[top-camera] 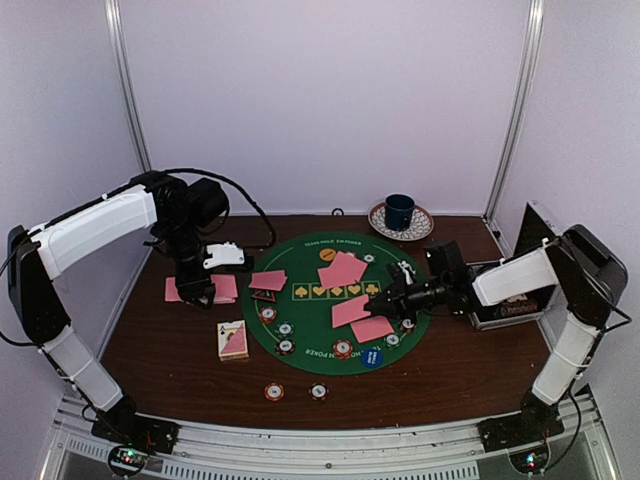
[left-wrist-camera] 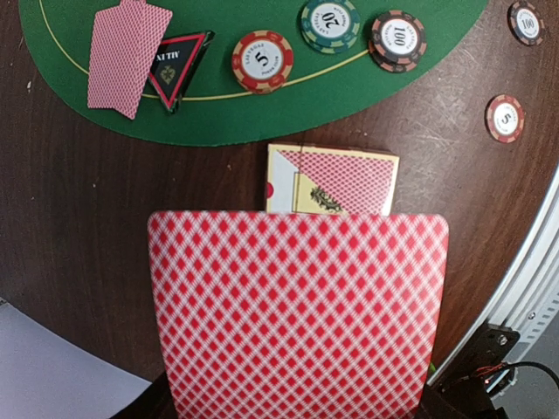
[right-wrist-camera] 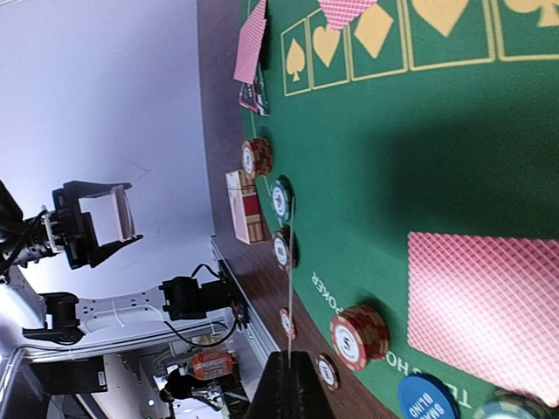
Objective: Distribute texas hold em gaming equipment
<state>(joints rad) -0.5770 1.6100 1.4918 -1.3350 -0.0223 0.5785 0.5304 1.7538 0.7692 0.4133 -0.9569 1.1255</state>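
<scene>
The left gripper [top-camera: 196,291] hangs over the worktop [top-camera: 160,350] at the left of the overhead view, jaws spread wide and clamped across a deck of pink-backed cards [left-wrist-camera: 297,314] whose patterned back fills the lower half of the wrist view. Beyond it the card box [left-wrist-camera: 332,179] lies on bare wood, just off the green mat [left-wrist-camera: 288,103]. Along the mat's rim sit the triangle marker [left-wrist-camera: 179,61], a red five chip [left-wrist-camera: 262,61], a green chip [left-wrist-camera: 329,24] and a dark hundred chip [left-wrist-camera: 397,39]. At right of centre, the right gripper [top-camera: 377,299] reaches low over the mat, jaws pinched tight on a card [top-camera: 350,311], just a thin edge-on line from its own wrist. The blue button disc [top-camera: 372,356] rests near the mat's lower edge. A loose chip [top-camera: 274,392] and a neighbour chip [top-camera: 318,391] lie off the mat, lower in the frame.
</scene>
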